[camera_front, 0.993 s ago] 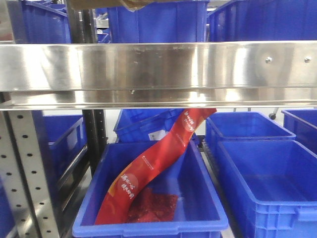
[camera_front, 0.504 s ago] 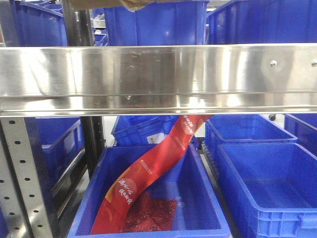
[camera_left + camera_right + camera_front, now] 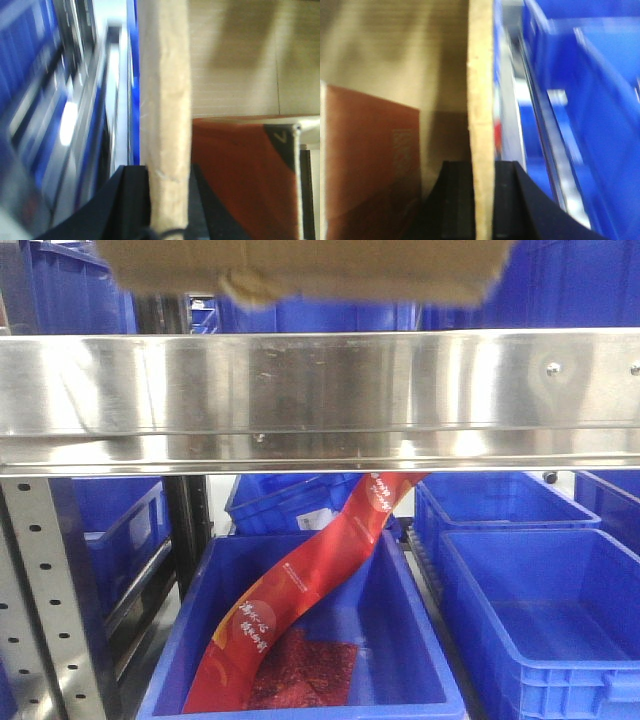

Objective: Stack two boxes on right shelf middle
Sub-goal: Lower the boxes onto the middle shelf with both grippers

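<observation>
Box (image 3: 300, 265) hangs above shelf lip (image 3: 320, 385), blue bins (image 3: 540, 610) below.

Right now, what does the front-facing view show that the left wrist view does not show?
Only the front view shows the red printed banner lying in the blue plastic bin under the shiny steel shelf lip. Only the left wrist view shows black jaws clamping a cardboard wall, and a reddish-brown item inside. Both show the tan cardboard box.

My box (image 3: 300, 265) is matt tan cardboard with a rough cut edge. The shelf (image 3: 320, 390) lip is glossy brushed steel; the bins (image 3: 540, 610) below are smooth blue plastic.
</observation>
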Motion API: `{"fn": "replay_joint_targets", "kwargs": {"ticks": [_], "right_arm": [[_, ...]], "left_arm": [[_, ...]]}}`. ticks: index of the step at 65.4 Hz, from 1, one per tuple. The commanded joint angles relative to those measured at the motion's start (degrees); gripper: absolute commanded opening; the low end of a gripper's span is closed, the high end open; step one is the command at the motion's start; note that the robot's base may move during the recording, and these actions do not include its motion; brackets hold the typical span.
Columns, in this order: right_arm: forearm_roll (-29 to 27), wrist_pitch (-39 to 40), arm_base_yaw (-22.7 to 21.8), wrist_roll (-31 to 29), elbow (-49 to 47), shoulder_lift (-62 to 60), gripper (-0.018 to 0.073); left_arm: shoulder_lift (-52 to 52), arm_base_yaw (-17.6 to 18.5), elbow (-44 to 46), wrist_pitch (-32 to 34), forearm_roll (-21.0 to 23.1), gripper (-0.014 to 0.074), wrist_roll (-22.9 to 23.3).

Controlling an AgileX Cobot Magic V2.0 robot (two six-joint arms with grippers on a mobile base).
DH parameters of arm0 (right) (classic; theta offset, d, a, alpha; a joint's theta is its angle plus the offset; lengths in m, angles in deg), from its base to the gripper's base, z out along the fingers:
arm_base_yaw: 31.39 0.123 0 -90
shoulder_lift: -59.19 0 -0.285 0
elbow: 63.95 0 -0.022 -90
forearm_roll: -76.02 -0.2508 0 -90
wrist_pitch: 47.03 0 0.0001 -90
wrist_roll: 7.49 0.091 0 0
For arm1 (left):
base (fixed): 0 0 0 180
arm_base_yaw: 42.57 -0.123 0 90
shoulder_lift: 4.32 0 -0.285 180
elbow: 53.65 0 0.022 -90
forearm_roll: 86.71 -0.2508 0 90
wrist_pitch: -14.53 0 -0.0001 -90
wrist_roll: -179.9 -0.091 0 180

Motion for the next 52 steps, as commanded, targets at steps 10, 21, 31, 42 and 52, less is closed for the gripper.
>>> {"fn": "replay_joint_targets", "kwargs": {"ticks": [10, 21, 31, 42, 52], "right_arm": [[-1.0, -1.1, -0.2, 0.1, -0.6, -0.1, -0.0162], [-3.6, -1.0, -0.2, 0.1, -0.6, 0.4, -0.0139], [-3.6, -1.4, -0.2, 0.1, -0.6, 1.4, 0.0093], [-3.6, -1.3, -0.2, 0.1, -0.6, 1.9, 0.0316], [-2.9, -1.3, -0.2, 0.1, -0.6, 1.9, 0.0353]], "left_arm": [[0.1, 0.1, 0.6, 0.2, 0.0, -0.0111, 0.1], [0.8, 0.1, 0.6, -0.5, 0.3, -0.0020, 0.1], [2.4, 0.1, 0.6, -0.5, 0.3, 0.0218, 0.1], [3.2, 0.1, 0.6, -0.2, 0.5, 0.0325, 0.1], [3.2, 0.1, 1.6, 0.0, 0.5, 0.0330, 0.1]]}}
